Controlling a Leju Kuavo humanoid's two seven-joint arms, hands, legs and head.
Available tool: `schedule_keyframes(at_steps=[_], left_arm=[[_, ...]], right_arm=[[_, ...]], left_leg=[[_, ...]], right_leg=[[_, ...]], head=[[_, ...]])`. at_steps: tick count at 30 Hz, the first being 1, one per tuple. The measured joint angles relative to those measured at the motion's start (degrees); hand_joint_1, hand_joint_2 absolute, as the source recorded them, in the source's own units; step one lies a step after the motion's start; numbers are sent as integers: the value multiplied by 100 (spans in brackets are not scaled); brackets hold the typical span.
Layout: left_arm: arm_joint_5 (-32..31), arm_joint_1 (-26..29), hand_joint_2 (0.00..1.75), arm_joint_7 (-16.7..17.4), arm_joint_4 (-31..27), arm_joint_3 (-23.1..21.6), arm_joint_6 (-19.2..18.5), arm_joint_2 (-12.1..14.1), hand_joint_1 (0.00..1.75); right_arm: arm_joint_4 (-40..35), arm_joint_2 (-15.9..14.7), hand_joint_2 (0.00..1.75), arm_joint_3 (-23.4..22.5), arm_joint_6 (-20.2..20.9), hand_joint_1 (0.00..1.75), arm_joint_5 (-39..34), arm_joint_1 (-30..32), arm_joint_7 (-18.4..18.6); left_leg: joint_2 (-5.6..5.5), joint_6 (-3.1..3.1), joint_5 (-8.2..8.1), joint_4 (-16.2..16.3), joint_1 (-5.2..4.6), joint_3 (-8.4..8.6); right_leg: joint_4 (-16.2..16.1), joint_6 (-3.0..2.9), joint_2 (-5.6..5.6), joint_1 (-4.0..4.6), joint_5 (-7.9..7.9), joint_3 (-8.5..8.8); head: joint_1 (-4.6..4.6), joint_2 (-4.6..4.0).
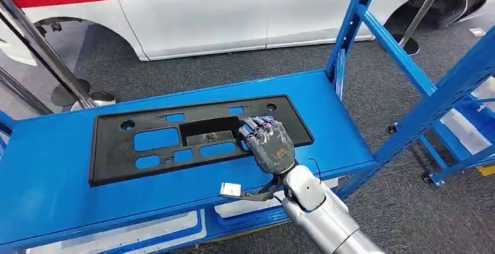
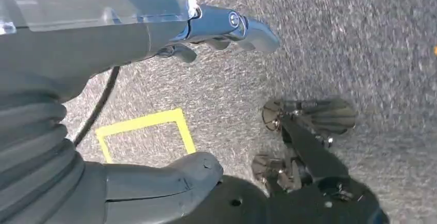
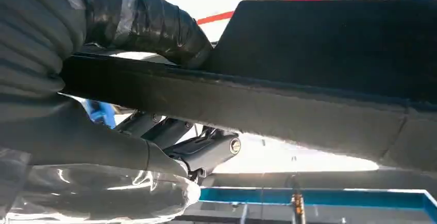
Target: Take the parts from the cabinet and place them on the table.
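A long black plastic panel [image 1: 146, 149] with several cut-outs lies across the blue shelf top [image 1: 52, 166]. My right hand [image 1: 269, 144] grips the panel's near right edge. In the right wrist view the panel's edge [image 3: 319, 54] runs between the thumb [image 3: 149, 23] on one face and the darker fingers [image 3: 206, 152] on the other. My left hand [image 2: 103, 49] hangs over the grey carpet floor, fingers apart, holding nothing.
A white car with a red stripe [image 1: 204, 9] stands just behind the shelf. Blue rack uprights and rails [image 1: 432, 96] rise at the right. Chrome poles [image 1: 41, 49] stand at the left. White parts [image 1: 146, 230] lie on a lower level. Yellow tape [image 2: 149, 126] marks the floor.
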Motion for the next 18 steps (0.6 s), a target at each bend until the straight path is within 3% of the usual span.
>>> schedule_keyframes(at_steps=[2, 3, 4, 5, 7, 8, 9, 10, 12, 13, 14, 17, 18], left_arm=[[0, 3, 175, 2, 0, 0, 4, 0, 0], [0, 9, 175, 4, 0, 0, 7, 2, 0], [0, 4, 175, 4, 2, 0, 9, 0, 0], [-6, 10, 175, 4, 2, 0, 7, -7, 0], [-11, 3, 175, 4, 2, 0, 7, -7, 0], [-15, 0, 175, 7, 2, -2, 13, -4, 0], [-28, -1, 175, 11, 2, -2, 17, -4, 0], [-46, -3, 175, 11, 2, -2, 15, -2, 0], [-65, -17, 175, 15, 2, -2, 15, -2, 0], [-68, -42, 175, 33, 2, -2, 22, 0, 0], [-68, -59, 175, 44, 2, -4, 24, 13, 0], [-74, -65, 175, 39, 2, -7, 9, 13, 0], [-74, -57, 175, 39, 2, -11, 11, 13, 0]], right_arm=[[-33, -17, 175, 0, 0, 175, -13, 3, -2], [-37, -24, 175, 0, 0, 175, -15, 2, -11], [-37, -24, 175, 0, 0, 175, -22, 0, -11], [-39, -24, 175, 0, 0, 175, -54, -1, -11], [-65, -26, 175, 0, 0, 175, -177, 6, -20], [-68, -33, 175, 2, 0, 175, -225, 7, -18], [-70, -41, 175, 4, 0, 175, -273, 13, -20], [-92, -52, 175, 7, 0, 175, -325, 29, -37], [-147, -70, 175, 7, 0, 175, -367, 32, -31], [-177, -70, 175, 7, -2, 175, -389, 30, -22], [-199, -79, 175, 9, -2, 175, -426, 30, -18], [-238, -94, 175, 26, -4, 175, -485, 33, -15], [-260, -109, 175, 33, -4, 175, -494, 33, -11]], left_leg=[[-4, -102, 74, -48, 9, -24], [-8, -134, 69, -29, 25, -55], [-9, -157, -111, 73, 42, -128], [-13, -179, -413, 346, 44, -226], [-12, -219, -1009, 1242, 51, -486], [-11, -231, -1137, 1562, 51, -545], [-12, -235, -1110, 1626, 50, -485], [-11, -228, -976, 1443, 50, -292], [-11, -191, -645, 559, 50, 362], [-16, -153, -677, 69, 48, 695], [-23, -128, -726, -95, -1, 794], [-39, -29, -628, -81, -36, 692], [-31, 28, -545, -156, -8, 672]], right_leg=[[0, -85, 7, 28, 43, -42], [-73, -156, -7, -31, 121, -78], [-80, -199, -26, -25, 177, -113], [-86, -253, -27, -23, 227, -176], [-79, -272, -31, 7, 330, -323], [-70, -271, -34, 18, 381, -398], [-61, -266, -36, 24, 423, -464], [-46, -255, -37, 24, 465, -532], [3, -227, -34, 24, 538, -655], [34, -204, -35, 23, 571, -690], [36, -153, -28, 43, 608, -725], [-28, -39, -41, 13, 749, -704], [-59, 16, -33, 45, 806, -710]], head=[[0, 0], [0, 0], [-2, 0], [-7, -2], [-7, 0], [-7, 0], [-7, 0], [-7, 0], [-7, 0], [-7, 0], [-7, 0], [-2, 0], [-2, -2]])
